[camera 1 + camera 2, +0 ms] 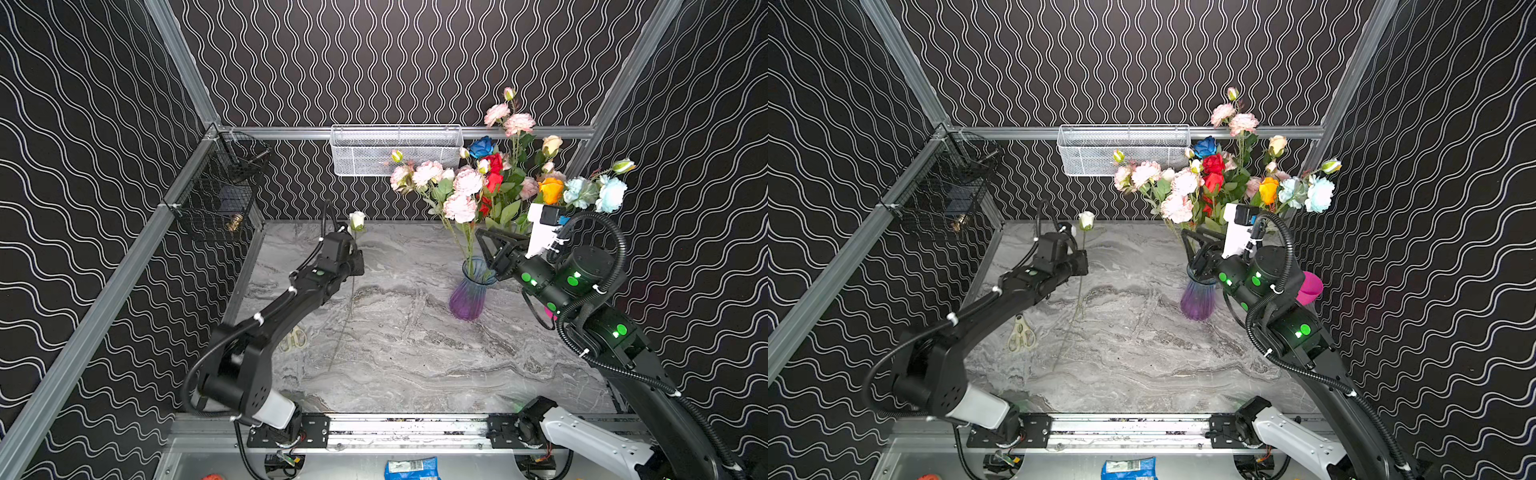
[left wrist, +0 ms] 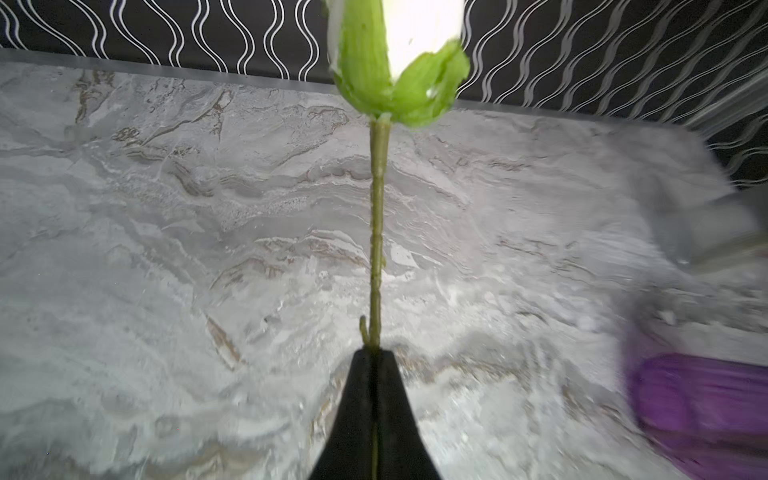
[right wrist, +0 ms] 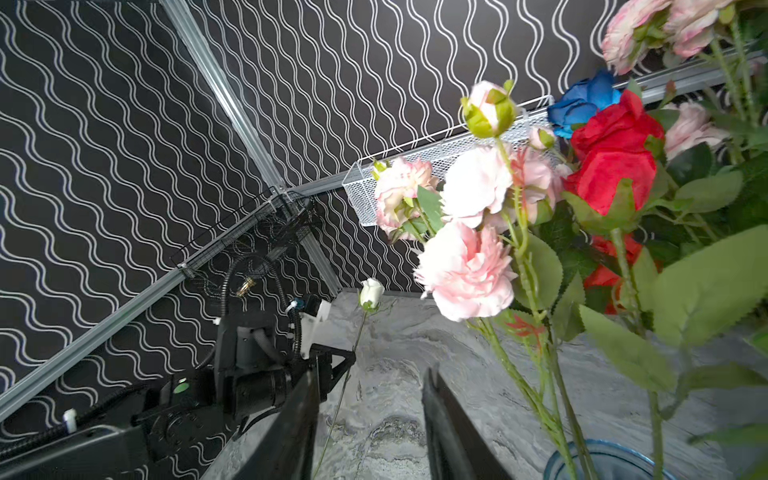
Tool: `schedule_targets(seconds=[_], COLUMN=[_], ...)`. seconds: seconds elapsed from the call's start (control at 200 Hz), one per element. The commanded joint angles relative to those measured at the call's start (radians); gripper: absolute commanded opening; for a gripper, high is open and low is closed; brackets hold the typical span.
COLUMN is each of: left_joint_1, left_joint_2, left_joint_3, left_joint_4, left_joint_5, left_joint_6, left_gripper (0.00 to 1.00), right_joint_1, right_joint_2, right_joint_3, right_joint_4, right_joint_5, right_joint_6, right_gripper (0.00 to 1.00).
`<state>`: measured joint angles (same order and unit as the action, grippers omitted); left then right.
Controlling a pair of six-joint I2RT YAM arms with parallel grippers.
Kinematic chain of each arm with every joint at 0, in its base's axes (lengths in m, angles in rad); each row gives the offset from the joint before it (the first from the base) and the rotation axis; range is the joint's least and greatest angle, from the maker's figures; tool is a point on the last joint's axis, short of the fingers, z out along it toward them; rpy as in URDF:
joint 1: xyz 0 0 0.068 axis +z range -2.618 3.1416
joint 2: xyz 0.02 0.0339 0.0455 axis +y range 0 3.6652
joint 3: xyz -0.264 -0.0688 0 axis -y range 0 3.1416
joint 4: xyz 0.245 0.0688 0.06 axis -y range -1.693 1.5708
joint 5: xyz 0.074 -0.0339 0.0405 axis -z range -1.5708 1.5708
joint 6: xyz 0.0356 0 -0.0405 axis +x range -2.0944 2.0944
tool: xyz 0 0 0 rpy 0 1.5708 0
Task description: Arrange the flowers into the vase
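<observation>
A white rosebud on a long thin green stem (image 2: 377,232) was pinched upright by the left arm's jaws. These were pressed together on the stem some way below the bloom, presumably so that the trailing lower end could be steered into the ribbed blue-to-purple glass vase (image 1: 469,297). That vase, crowded with pink, red, blue, orange and pale-blue flowers (image 1: 494,187), was set well apart on the grey marbled bench (image 1: 415,357). The right arm's jaws were held spread and empty well above its neck, near the flowers.
</observation>
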<state>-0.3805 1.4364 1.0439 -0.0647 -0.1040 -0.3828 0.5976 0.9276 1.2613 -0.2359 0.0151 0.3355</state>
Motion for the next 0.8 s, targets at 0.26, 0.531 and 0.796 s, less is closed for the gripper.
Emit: schedule_targets(seconds=[0.26, 0.531, 0.796], left_joint_1=[0.000, 0.001, 0.002], left_joint_2=[-0.534, -0.763, -0.986], left_joint_3=[-0.368, -0.462, -0.539], left_joint_4=[0.416, 0.399, 0.190], left_joint_5=[0.226, 0.253, -0.003], left_joint_6=[-0.206, -0.287, -0.378], left_gripper=[0.00, 0.00, 0.00], right_joint_1=[0.280, 0.502, 0.535], right_joint_2=[0.078, 0.265, 0.326], right_joint_3=[0.038, 0.053, -0.002], right_joint_4=[0.047, 0.069, 0.157], right_joint_5=[0.071, 0.221, 0.230], right_joint_6=[-0.106, -0.212, -0.134], right_gripper=[0.45, 0.47, 0.48])
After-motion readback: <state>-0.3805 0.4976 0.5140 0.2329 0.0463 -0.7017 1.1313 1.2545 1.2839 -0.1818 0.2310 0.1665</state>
